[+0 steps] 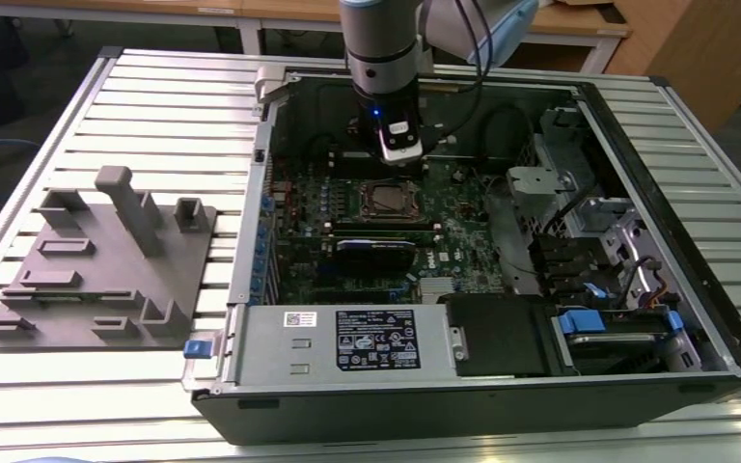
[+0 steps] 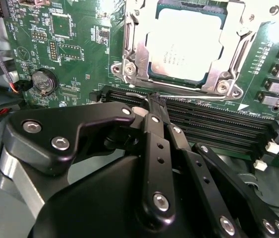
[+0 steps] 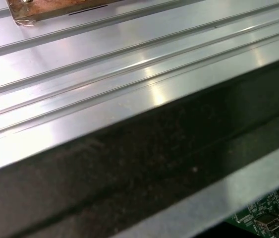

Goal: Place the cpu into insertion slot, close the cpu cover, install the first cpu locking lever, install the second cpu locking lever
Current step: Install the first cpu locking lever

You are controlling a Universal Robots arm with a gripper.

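The tool (image 1: 403,152) hangs from the arm (image 1: 377,39) in the upper middle of the exterior view. It is inside the open computer case (image 1: 718,318), just above the insertion slot (image 1: 363,201) on the green circuit board (image 1: 454,227).

The second wrist view gives the detail that the wider view cannot. The black fingers (image 2: 151,129) lie together with nothing between them. Their tips are over the long black memory slots (image 2: 218,124), just beside the socket; whether they touch the board cannot be told. In that view the cpu (image 2: 186,42) sits in the socket with its pale metal top facing up. The cpu cover (image 2: 238,47) lies flat around it, and the chip shows through its window. A round coin battery (image 2: 44,82) sits on the board, well apart from the socket.

The first wrist view looks elsewhere, at the ribbed aluminium slats of the bench (image 3: 104,64), the dark wall of the case and a small corner of green board.

The exterior view adds the grey labelled power-supply box (image 1: 344,338) at lower middle. It also shows a grey fixture block (image 1: 100,260) on the bench at the exterior view's left.
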